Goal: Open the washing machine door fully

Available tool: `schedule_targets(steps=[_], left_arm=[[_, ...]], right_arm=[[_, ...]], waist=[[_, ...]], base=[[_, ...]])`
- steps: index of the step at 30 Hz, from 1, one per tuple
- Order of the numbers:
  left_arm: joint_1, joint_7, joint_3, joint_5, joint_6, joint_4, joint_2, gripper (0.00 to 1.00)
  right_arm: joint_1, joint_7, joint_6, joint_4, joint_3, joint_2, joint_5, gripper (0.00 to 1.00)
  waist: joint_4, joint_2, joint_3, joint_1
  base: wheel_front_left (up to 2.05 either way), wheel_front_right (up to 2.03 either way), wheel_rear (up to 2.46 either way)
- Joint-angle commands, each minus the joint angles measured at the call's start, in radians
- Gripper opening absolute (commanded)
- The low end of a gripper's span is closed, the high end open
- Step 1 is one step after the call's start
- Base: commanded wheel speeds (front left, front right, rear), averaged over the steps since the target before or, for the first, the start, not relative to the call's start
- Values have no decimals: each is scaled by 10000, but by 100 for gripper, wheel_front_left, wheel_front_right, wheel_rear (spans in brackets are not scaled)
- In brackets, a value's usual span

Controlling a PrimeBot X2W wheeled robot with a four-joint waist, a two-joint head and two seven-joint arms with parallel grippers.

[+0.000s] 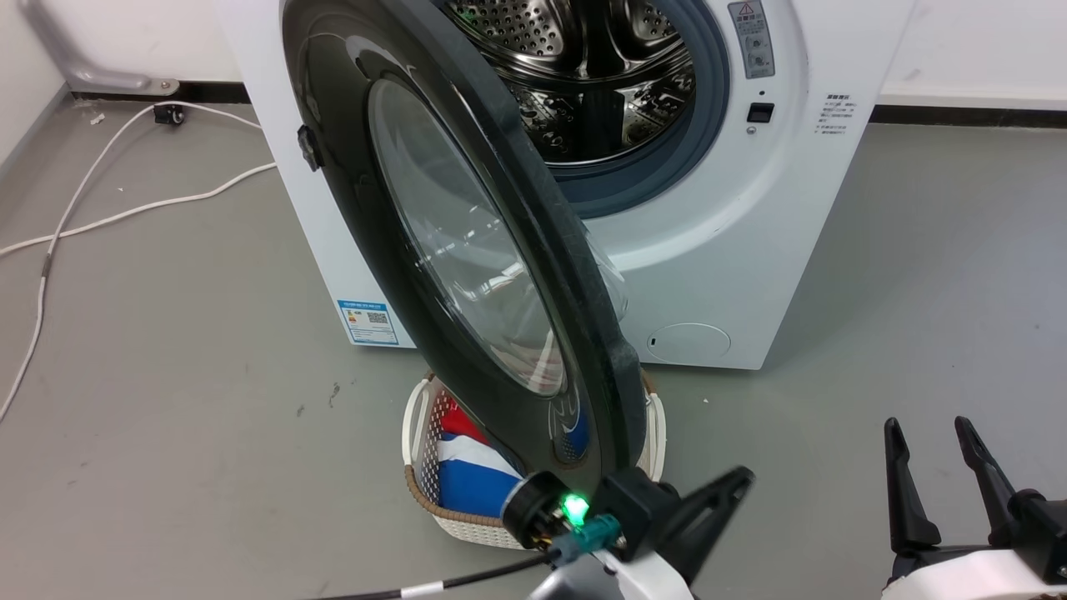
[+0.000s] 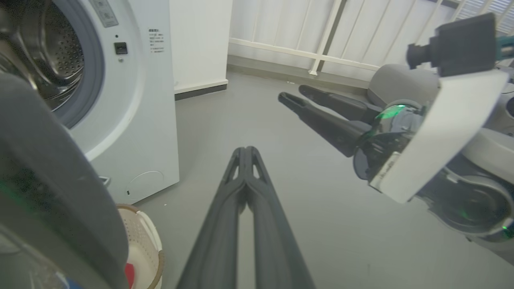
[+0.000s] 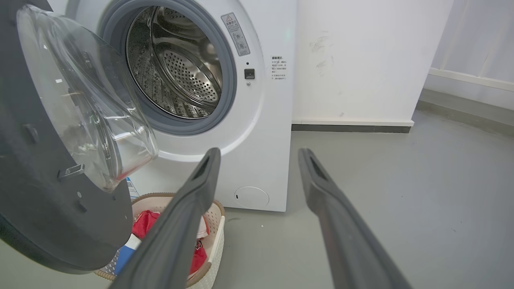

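The left tool [image 1: 740, 477] sits at 6 o'clock in the head view with its two long matte dark fingers [image 2: 225, 208] clenched flat against each other on nothing, aimed toward 2 o'clock over bare grey floor [image 1: 167, 350]. It is near the washing machine door [image 1: 450, 242] but its fingers are apart from it. The right tool [image 1: 927, 427] at 4 o'clock is released, its tapered fingers spread wide and empty. The door stands swung out from the washing machine [image 1: 750, 233], roughly square to the front. It appears as a long ellipse from 11 down to 6 o'clock, its glossy black rim facing 9 o'clock and its clear glass bowl bulging toward 3 o'clock. Behind it at 12 o'clock are the perforated steel drum [image 1: 583, 75] and grey rubber gasket [image 1: 658, 167]. Under the door's low edge is a cream woven-look basket [image 1: 467, 523] holding red, white and blue cloth [image 1: 467, 475].
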Motion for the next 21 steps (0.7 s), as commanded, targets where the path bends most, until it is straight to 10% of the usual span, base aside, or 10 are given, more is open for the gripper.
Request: schedule_targets(steps=[1, 21], left_arm=[[-204, -190, 140, -3, 126, 273, -19, 0], [-791, -1497, 816, -495, 1269, 1813, 4, 0]], right_arm=[[-137, -48, -3, 47, 25, 23, 17, 100], [-245, -147, -3, 322, -2, 23, 109, 100]], waist=[[-34, 0, 7, 0], [-5, 0, 134, 0]], base=[[0, 0, 0], [0, 0, 0]])
